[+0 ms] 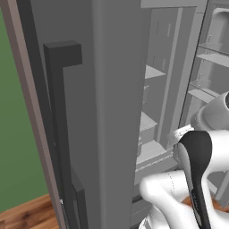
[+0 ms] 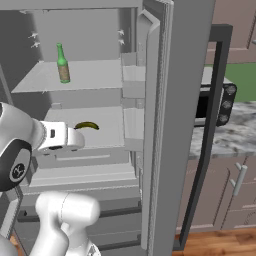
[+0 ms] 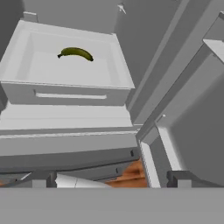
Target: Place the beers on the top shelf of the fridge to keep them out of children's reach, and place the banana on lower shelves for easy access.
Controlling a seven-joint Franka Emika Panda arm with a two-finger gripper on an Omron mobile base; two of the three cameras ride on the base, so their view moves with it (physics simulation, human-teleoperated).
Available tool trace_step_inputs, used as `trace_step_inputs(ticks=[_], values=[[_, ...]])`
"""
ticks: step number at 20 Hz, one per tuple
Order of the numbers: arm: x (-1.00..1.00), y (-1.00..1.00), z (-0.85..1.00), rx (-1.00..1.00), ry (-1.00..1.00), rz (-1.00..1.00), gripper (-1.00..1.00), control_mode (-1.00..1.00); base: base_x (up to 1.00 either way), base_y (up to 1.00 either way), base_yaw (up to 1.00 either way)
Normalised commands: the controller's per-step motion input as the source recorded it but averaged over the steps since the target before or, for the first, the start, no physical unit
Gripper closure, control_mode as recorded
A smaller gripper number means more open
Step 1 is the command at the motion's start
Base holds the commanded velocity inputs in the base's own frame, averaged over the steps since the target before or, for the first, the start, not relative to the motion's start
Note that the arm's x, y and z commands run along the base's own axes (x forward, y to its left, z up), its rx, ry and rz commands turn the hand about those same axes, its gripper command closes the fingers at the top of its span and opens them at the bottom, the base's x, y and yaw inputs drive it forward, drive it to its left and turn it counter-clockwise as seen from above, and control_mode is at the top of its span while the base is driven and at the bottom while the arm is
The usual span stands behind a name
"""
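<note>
The fridge (image 2: 170,100) stands with both doors open. One green beer (image 2: 62,64) stands upright on the top shelf (image 2: 95,75), near its left side. The banana (image 2: 87,125) lies flat on a lower shelf (image 2: 107,135) just below. In the hand view the banana (image 3: 75,53) rests toward the back of that pale shelf (image 3: 43,70), with drawer fronts beneath it. My gripper (image 3: 109,181) is open and holds nothing, and it is up near the banana's shelf, in front of the fridge. My white arm (image 2: 55,137) crosses the left of the opening.
The left door (image 1: 112,112) with its dark bar handle (image 1: 58,125) fills the left side. The right door's handle (image 2: 215,100) juts out toward a dark oven (image 2: 217,105) on a marble counter (image 2: 235,135). Brown cabinets (image 2: 225,200) stand below.
</note>
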Motion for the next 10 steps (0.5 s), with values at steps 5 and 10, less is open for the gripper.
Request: trace_step_inputs(ticks=[5, 10], values=[[0.00, 0.00, 0.00, 0.00, 0.00, 0.00, -1.00, -1.00, 0.00, 0.00, 0.00], [-0.01, 0.00, -0.02, 0.00, 0.00, 0.00, -1.00, -1.00, 0.00, 0.00, 0.00]])
